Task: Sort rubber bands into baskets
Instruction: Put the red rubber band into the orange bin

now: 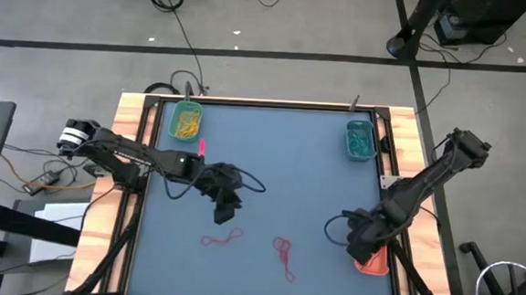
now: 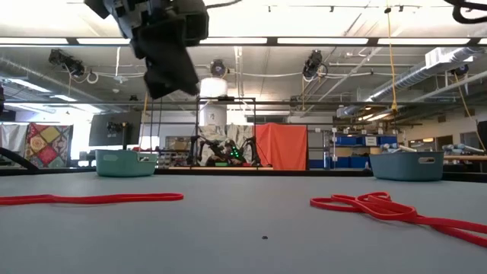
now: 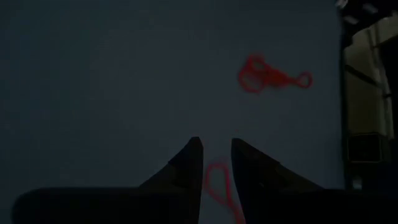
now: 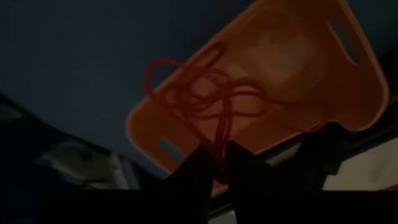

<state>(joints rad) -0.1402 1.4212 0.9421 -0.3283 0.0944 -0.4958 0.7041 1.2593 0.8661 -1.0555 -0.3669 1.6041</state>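
My left gripper [image 1: 225, 209] hangs above the table, narrowly open and empty, over a red rubber band [image 1: 221, 239] that lies flat and shows between its fingers in the left wrist view [image 3: 217, 183]. A tangle of red bands [image 1: 284, 252] lies to its right. My right gripper [image 1: 364, 243] is shut on a bunch of red rubber bands [image 4: 199, 93] over the orange-red basket [image 4: 298, 74], which sits at the table's near right. The green basket [image 1: 187, 122] holds yellow bands. The teal basket [image 1: 359, 140] holds teal bands. My right gripper pinches several strands of the red band bunch at one end [image 4: 219, 140] between its two fingertips. The fingers point down toward the orange-red basket. The loops spread out beyond the fingertips, over the basket's floor; whether they touch it, I cannot tell.
A small pink item [image 1: 202, 146] lies near the green basket. Black cables trail along both arms. In the low view the left gripper [image 2: 167, 61] is well above the red band [image 2: 91, 199] and the red tangle [image 2: 380, 207].
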